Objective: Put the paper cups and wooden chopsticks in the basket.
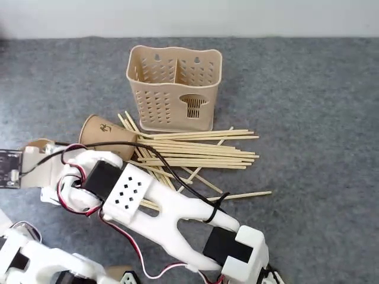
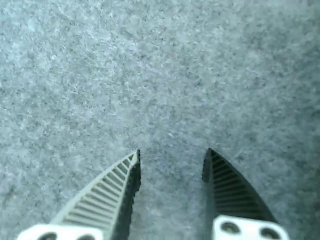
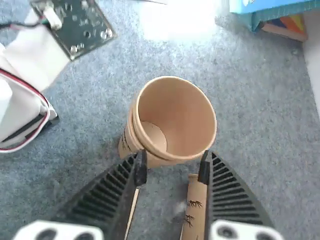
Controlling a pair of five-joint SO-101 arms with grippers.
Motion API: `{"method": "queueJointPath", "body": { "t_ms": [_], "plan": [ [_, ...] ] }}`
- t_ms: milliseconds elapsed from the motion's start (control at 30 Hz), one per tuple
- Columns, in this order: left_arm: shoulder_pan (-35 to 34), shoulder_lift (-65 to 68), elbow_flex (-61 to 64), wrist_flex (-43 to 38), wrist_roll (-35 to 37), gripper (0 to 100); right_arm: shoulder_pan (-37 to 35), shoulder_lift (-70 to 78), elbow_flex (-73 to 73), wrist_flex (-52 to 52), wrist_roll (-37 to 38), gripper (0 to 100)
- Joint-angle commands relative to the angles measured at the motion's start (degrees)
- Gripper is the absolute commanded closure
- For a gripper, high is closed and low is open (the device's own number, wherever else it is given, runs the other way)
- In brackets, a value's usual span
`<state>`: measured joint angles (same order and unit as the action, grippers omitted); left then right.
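The right pincer (image 3: 172,165) hangs high over the grey felt-covered worktop (image 1: 314,118), its two ribbed fingers apart and gripping nothing. Just ahead of its tips stands a nested stack of brown paper cups (image 3: 175,117), with the open mouth turned up and the lower rim between the two tips. Underneath the pincer rests a single brown paper cup with a dark printed sprig (image 3: 194,205), on its side. Beyond the stack, off to one side, is a green circuit board (image 3: 75,22).

The pale wooden chopsticks (image 1: 201,155) lie fanned out behind this pincer, beside the single cup. The beige perforated plastic basket (image 1: 172,97) stands upright past them, well apart from the pincer.

The left pincer (image 2: 172,160) is also spread apart, with bare felt below it.
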<state>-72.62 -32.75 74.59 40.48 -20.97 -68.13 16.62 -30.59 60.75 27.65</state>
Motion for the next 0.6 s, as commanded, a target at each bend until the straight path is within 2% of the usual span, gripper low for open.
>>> {"method": "queueJointPath", "body": {
  "t_ms": [0, 233, 433, 567],
  "plan": [
    [0.1, -1.1, 0.2, -0.4, 0.6, 80, 1.1, -2.4, -7.6, 3.9, -0.8, 80.8],
    [0.1, -1.1, 0.2, -0.4, 0.6, 80, 9.1, -3.3, -12.0, 13.5, -1.6, 80.9],
    [0.1, -1.1, 0.2, -0.4, 0.6, 80, 17.5, -3.2, -12.0, 20.6, -11.3, 80.9],
    [0.1, -1.1, 0.2, -0.4, 0.6, 80, 20.3, -2.9, -12.0, 26.0, -14.9, 80.9]
  ]
}}
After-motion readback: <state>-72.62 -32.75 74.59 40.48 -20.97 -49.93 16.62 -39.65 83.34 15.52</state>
